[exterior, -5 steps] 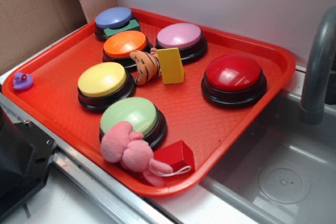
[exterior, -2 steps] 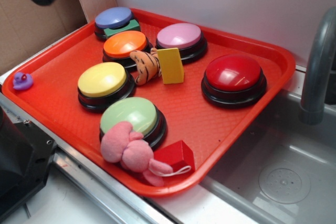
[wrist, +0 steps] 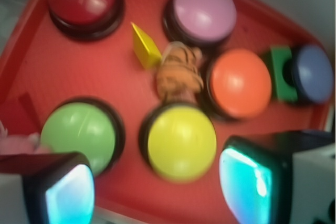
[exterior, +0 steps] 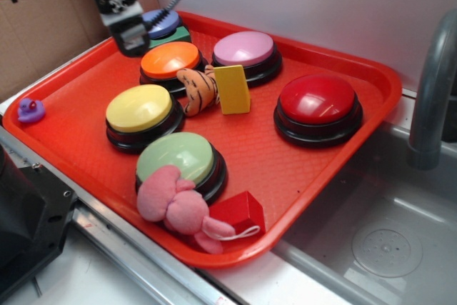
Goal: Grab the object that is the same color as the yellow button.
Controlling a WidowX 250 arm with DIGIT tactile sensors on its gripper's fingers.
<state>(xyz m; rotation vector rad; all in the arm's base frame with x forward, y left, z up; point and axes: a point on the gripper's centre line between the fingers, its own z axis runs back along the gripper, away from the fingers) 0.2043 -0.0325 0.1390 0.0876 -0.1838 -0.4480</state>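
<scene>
One yellow block [exterior: 232, 89] well apart from gripper [exterior: 133, 39].

a plain white wall [exterior: 321, 5] fills the upper right of the frame, evenly lit. brown cardboard [exterior: 43, 33] stands along the upper left. at the right edge a grey faucet [exterior: 432, 98] curves down over a grey sink basin [exterior: 371, 233] with a round drain [exterior: 385, 251] at the lower right. a metal counter edge [exterior: 143, 262] runs across the lower left.
</scene>
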